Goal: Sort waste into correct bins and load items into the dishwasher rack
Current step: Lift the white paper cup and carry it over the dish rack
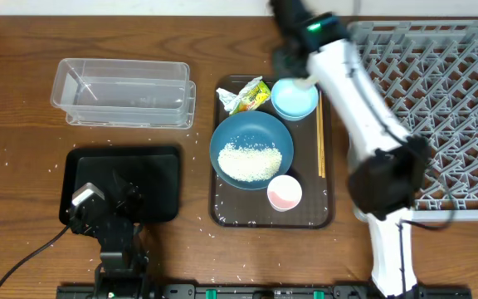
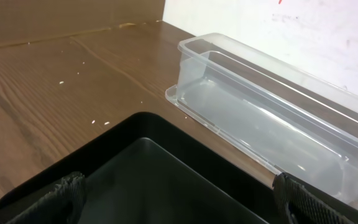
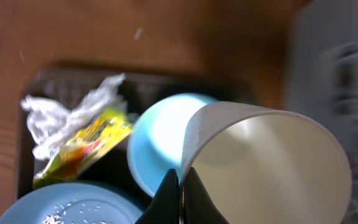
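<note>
Your right gripper (image 3: pixel 180 188) clamps the round white cup (image 3: pixel 266 168) by its rim, tipped above the small light blue bowl (image 3: pixel 157 140), likely bound for the grey lattice rack (image 1: pixel 455 83); your left gripper (image 2: pixel 182 194) hangs, fingers apart, over the flat black tray (image 2: pixel 166 162)

The table (image 1: pixel 23 100) top is brown wood grain with a low sheen. Toward its far left corner, the clear tub (image 1: pixel 121 64) is transparent glossy plastic, and at the near left edge the black tray (image 1: pixel 160 178) is smooth, faintly reflective opaque plastic. At the far right corner the dishwasher rack (image 1: pixel 455 83) is matt grey moulded plastic lattice. The snack wrapper (image 3: pixel 82 140) is crumpled glossy film with creased white paper. The white cup (image 3: pixel 272 155) is smooth, finely ridged near the rim, the light blue bowl (image 3: pixel 160 134) is smooth and glossy, and the chopsticks (image 1: pixel 320 141) look like pale bare wood.
</note>
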You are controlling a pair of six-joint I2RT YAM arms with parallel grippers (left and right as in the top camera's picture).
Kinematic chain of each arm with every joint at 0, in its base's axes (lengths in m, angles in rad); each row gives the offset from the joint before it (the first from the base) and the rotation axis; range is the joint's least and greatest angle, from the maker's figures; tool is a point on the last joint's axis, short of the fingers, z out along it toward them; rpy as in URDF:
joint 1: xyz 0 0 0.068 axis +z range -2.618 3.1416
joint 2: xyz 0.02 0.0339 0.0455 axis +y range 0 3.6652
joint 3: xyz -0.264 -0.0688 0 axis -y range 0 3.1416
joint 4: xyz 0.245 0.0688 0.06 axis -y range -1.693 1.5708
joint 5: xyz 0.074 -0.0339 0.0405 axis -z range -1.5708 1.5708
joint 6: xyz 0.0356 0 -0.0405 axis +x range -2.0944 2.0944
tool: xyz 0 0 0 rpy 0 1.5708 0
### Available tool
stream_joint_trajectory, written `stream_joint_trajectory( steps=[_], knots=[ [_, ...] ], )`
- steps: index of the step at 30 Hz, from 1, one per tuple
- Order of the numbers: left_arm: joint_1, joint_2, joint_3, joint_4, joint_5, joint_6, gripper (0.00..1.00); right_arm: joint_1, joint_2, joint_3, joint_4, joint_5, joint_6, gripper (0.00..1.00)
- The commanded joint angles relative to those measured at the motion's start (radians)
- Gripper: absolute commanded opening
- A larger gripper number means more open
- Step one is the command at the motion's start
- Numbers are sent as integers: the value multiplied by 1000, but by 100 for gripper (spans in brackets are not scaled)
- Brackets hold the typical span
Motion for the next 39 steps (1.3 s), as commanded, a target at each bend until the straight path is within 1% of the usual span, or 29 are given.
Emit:
stream_joint_trajectory(
  steps=[1,7,12,15,17,21,23,24,30,35,39],
  knots=[
    [3,0,-19,-29,-15,2,98,-130,-124,40,-6,-79,-79,1],
    [3,0,-19,-29,-15,2,98,-393,-153,40,-39,-435,-186,1],
    [3,0,-19,-29,-15,2,98,-616,-130,39,-66,-628,-191,1],
    [3,0,-19,-29,-15,2,98,-744,-112,39,-59,-752,-247,1],
    [3,0,-19,-29,-16,2,98,-821,-94,36,-59,-814,-300,1],
    [3,0,-19,-29,-15,2,98,-933,-47,19,-57,-833,-333,1],
    [3,0,-19,-29,-16,2,98,-972,-18,15,-56,-885,-386,1],
    [3,0,-19,-29,-16,2,98,-996,-1,13,-59,-948,-418,1],
    [3,0,-19,-29,-16,2,98,-1087,84,9,-77,-1316,-497,1],
    [3,0,-19,-29,-16,2,98,-1114,163,8,-90,-1369,-505,1],
    [3,0,-19,-29,-15,2,98,-1115,229,8,-183,-1445,-506,1]
  ],
)
